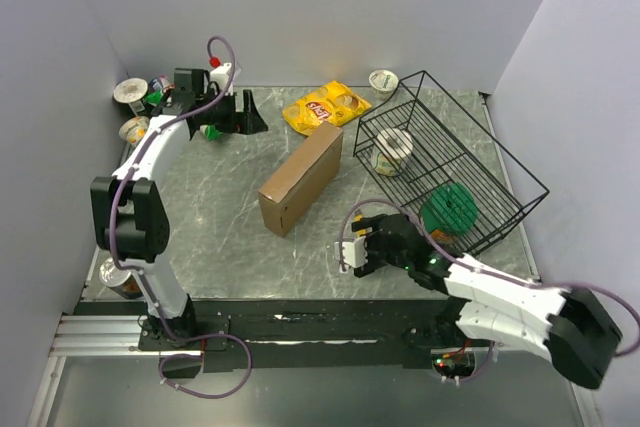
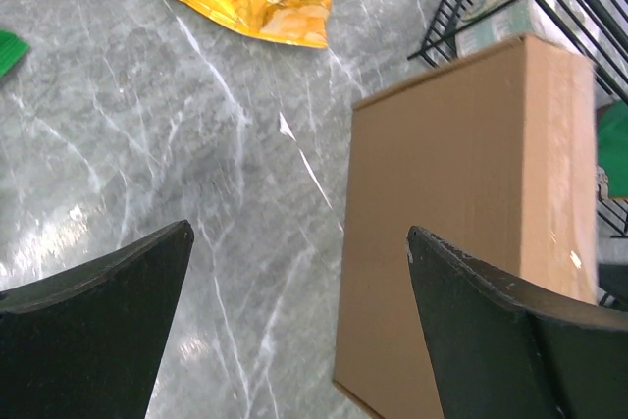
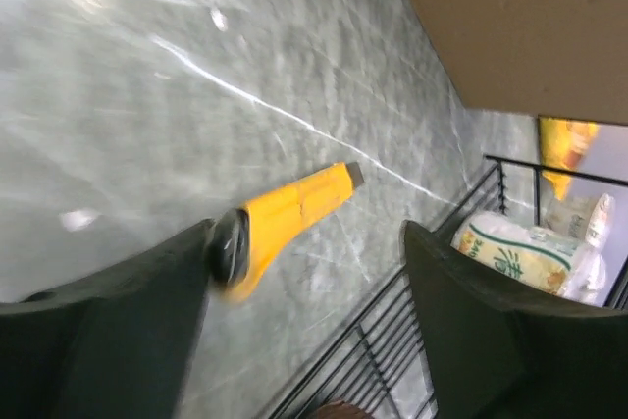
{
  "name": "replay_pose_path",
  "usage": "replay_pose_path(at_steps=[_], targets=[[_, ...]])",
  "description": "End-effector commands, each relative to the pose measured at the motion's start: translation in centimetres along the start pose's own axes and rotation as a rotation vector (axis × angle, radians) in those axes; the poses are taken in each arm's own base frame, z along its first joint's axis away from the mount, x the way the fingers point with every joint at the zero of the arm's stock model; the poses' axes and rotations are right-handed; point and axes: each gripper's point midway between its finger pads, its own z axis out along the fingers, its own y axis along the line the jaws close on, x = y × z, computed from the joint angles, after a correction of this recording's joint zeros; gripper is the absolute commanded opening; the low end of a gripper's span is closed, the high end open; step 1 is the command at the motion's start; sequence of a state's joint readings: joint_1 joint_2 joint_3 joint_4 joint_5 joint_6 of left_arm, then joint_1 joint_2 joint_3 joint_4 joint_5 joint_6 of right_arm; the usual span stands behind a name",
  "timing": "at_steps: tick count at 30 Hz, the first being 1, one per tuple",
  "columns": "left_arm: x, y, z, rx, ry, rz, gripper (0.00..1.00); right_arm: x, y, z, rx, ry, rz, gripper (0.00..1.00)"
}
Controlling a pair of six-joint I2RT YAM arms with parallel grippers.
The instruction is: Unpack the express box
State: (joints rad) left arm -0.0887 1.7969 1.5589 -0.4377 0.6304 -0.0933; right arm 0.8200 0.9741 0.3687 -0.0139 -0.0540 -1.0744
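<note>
A grey, white-veined stone-look table (image 1: 220, 217) filled the floor of a cell closed in by plain pale lavender walls (image 1: 300, 7) on the left, back and right. A black rail ran along the near edge, under the arm bases.

The flat brown cardboard box (image 1: 302, 179) lay closed near the middle of the table, set on a diagonal, with its far end just short of a crinkled yellow snack bag (image 1: 325, 107). To its right stood a tilted black wire basket (image 1: 485, 130) holding a white paper cup (image 1: 392, 147) and a round green item (image 1: 452, 209) too indistinct to name.

The left gripper (image 2: 299, 233) hung over bare table beyond the box with its jaws spread wide and nothing between them. The right gripper (image 3: 309, 233) sat low beside the near corner of the basket, jaws well apart. A yellow utility knife (image 3: 294, 213) lay on the table in the gap, its butt lined up with one finger in the wrist view. The wrist view was blurred, so I could not tell whether they touched.

Several cups (image 1: 130, 92) in the far left corner were partly hidden by the left arm. A can (image 1: 120, 277) at the near left was half covered by that arm's base.
</note>
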Motion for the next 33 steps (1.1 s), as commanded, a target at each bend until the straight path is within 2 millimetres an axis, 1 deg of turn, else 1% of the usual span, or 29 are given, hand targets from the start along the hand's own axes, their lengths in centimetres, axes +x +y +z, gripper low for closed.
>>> replay_pose_path(at_steps=[1,2,3,4,6,7,10,11,12,13,14,15,16,17,18,19,20,21,22,23,24,25,26,27,29,30,31,32,33], targets=[[-1.9,-1.1,0.7,0.054,-0.018,-0.003,0.96,-2.7,2.3,-4.8,-0.210,-0.081,0.108,0.90],[-1.8,-1.0,1.0,0.061,-0.013,-0.010,0.96,-3.4,2.7,-5.5,-0.241,-0.112,0.124,0.92],[-1.9,-1.1,1.2,0.068,-0.011,-0.010,0.96,-3.9,2.3,-6.4,-0.233,-0.130,0.125,0.93],[-2.2,-1.5,1.3,0.084,-0.015,-0.003,0.96,-3.5,2.7,-7.0,-0.249,-0.110,0.137,0.93],[-2.4,-1.8,1.3,0.081,-0.011,0.002,0.96,-3.3,2.1,-7.7,-0.217,-0.096,0.147,0.94],[-2.7,-2.4,1.2,0.092,-0.013,0.021,0.96,-2.8,2.1,-8.0,-0.223,-0.083,0.151,0.94],[-2.5,-4.5,0.4,0.160,0.002,0.067,0.96,-3.2,-0.1,-8.4,-0.138,-0.094,0.169,0.95],[-2.2,-5.1,0.2,0.182,0.015,0.087,0.96,-3.6,-2.1,-8.1,-0.060,-0.113,0.203,0.95],[-1.9,-5.5,0.1,0.191,0.027,0.110,0.96,-3.3,-3.4,-7.7,-0.015,-0.092,0.229,0.97],[-1.0,-6.5,-0.2,0.210,0.058,0.177,0.96,-3.3,-4.9,-7.4,0.035,-0.092,0.266,0.97],[-0.7,-7.2,-0.3,0.225,0.073,0.203,0.96,-3.5,-6.9,-7.1,0.101,-0.103,0.338,0.97],[-0.3,-7.8,-0.4,0.229,0.089,0.229,0.96,-3.4,-8.5,-6.2,0.119,-0.085,0.387,0.98],[0.0,-9.1,-0.5,0.238,0.096,0.291,0.96,-3.5,-9.7,-5.8,0.139,-0.082,0.433,0.97],[0.4,-9.5,-0.5,0.224,0.110,0.313,0.96,-3.6,-10.5,-5.3,0.149,-0.084,0.528,0.97],[0.4,-9.1,-0.2,0.161,0.113,0.340,0.96,-3.6,-12.6,-4.4,0.168,-0.081,0.584,0.97],[0.8,-10.3,-0.1,0.157,0.116,0.368,0.96,-4.1,-13.2,-3.8,0.149,-0.102,0.632,0.96],[0.8,-10.6,0.2,0.146,0.108,0.380,0.96,-4.4,-13.8,-3.3,0.137,-0.114,0.718,0.96],[1.1,-10.6,0.3,0.126,0.116,0.391,0.96,-4.3,-15.1,-2.5,0.129,-0.115,0.770,0.95],[1.6,-11.3,0.8,0.130,0.133,0.407,0.96,-4.5,-15.7,-2.0,0.118,-0.136,0.813,0.94],[1.8,-11.4,1.0,0.115,0.143,0.408,0.96,-5.3,-16.0,-1.7,0.084,-0.179,0.882,0.93],[2.2,-11.5,1.2,0.105,0.155,0.411,0.96,-5.7,-16.4,-1.0,0.058,-0.198,0.913,0.92],[2.5,-11.7,1.5,0.095,0.168,0.435,0.96,-5.9,-17.0,-0.7,0.055,-0.221,0.938,0.90],[2.6,-11.9,1.7,0.093,0.177,0.443,0.96,-6.5,-17.0,-0.4,0.023,-0.239,0.978,0.89],[2.7,-12.2,1.7,0.093,0.189,0.448,0.96,-6.6,-17.3,0.5,0.003,-0.237,1.001,0.85],[3.3,-12.3,2.3,0.091,0.220,0.450,0.96,-6.8,-17.5,1.4,-0.024,-0.240,1.055,0.77],[3.1,-12.3,2.4,0.079,0.222,0.457,0.96,-6.9,-17.6,2.4,-0.050,-0.236,1.074,0.71],[3.8,-12.1,2.9,0.067,0.254,0.459,0.96,-6.8,-17.6,2.8,-0.063,-0.233,1.092,0.69],[3.8,-11.6,3.1,0.035,0.266,0.466,0.96,-6.8,-17.7,3.2,-0.074,-0.231,1.116,0.66],[3.4,-11.7,3.2,0.023,0.260,0.472,0.96,-6.7,-17.7,3.8,-0.089,-0.226,1.130,0.61]])
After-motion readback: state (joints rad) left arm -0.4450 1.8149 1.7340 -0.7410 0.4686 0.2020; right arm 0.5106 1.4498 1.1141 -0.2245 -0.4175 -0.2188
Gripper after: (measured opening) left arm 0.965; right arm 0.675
